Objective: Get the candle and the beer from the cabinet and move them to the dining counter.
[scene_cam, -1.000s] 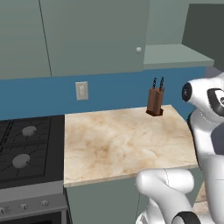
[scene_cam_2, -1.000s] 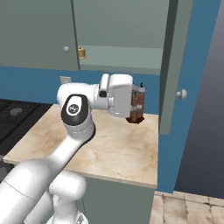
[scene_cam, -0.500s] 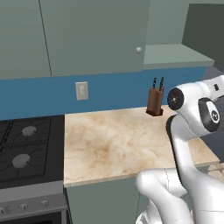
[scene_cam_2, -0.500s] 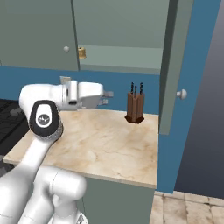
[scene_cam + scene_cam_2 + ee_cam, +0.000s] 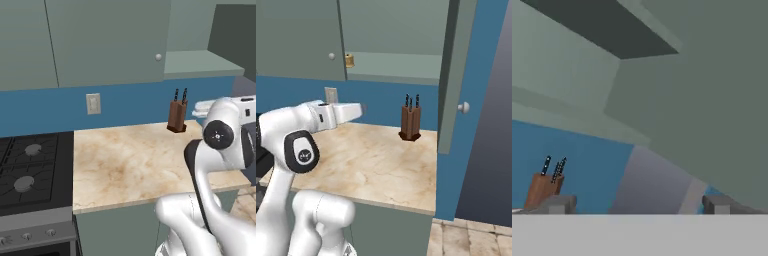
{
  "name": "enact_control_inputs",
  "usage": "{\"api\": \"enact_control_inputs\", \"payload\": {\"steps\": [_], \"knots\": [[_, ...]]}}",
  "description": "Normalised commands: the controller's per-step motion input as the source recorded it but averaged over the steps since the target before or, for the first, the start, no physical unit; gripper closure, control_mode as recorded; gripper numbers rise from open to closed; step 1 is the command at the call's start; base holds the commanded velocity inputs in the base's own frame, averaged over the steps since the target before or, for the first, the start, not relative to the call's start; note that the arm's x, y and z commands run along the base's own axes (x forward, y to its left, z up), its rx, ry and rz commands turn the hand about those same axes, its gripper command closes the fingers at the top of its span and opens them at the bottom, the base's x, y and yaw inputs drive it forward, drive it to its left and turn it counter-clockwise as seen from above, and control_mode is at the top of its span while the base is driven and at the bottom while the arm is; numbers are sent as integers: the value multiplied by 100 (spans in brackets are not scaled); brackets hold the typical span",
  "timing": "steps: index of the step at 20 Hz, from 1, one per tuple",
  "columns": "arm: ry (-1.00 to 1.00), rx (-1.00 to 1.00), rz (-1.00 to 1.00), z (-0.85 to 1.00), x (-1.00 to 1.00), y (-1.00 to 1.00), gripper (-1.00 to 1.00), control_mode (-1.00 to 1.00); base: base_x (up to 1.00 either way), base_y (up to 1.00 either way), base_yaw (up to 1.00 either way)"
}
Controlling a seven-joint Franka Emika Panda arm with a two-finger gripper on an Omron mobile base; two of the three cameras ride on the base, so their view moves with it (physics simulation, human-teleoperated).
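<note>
While the jaws stand spread and empty beside the open cabinet, a careless swing could strike its door or topple the candle.

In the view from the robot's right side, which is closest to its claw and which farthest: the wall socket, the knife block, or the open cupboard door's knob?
Measured from the open gripper:
1. Wall socket, just behind it on the blue wall.
2. Knife block, further right on the worktop.
3. Door knob, farthest right, on the open cabinet door.
</note>
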Motion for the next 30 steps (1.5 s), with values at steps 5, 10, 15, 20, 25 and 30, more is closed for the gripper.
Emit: {"api": "enact_control_inputs", "payload": {"steps": [5,10,15,20,25,30], "knots": [[-33,19,42,0,18,49,-100,-100,0,0,0],[-26,18,35,11,37,66,-100,-100,0,0,0],[-22,15,28,26,49,74,-100,-100,0,0,0],[-17,3,20,18,34,52,-100,-100,0,0,0],[-1,0,2,9,29,18,-100,-100,0,0,0],[0,0,0,6,35,13,-100,-100,0,0,0]]}}
